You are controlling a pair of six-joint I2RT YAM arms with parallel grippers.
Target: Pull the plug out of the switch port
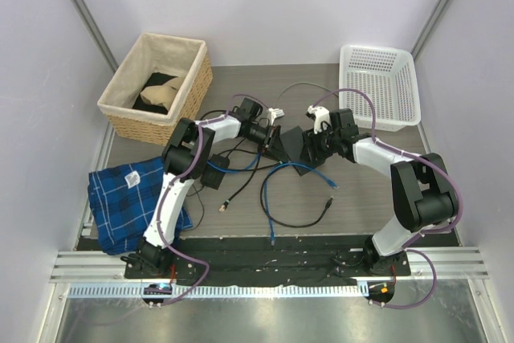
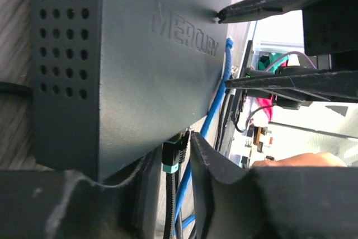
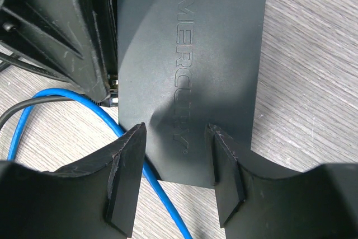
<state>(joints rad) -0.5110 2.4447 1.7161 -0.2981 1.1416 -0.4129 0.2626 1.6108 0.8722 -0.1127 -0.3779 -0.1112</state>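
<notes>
Black plug sits inside left hand, grip unclear; right hand half open.

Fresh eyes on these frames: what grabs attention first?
Both arms meet mid-table over the black MERCURY switch box, the right claw spread over its end. At its edge, the left claw flanks a black plug with a teal tab, beside a blue cable. A wicker basket sits far left, a white basket far right.
</notes>
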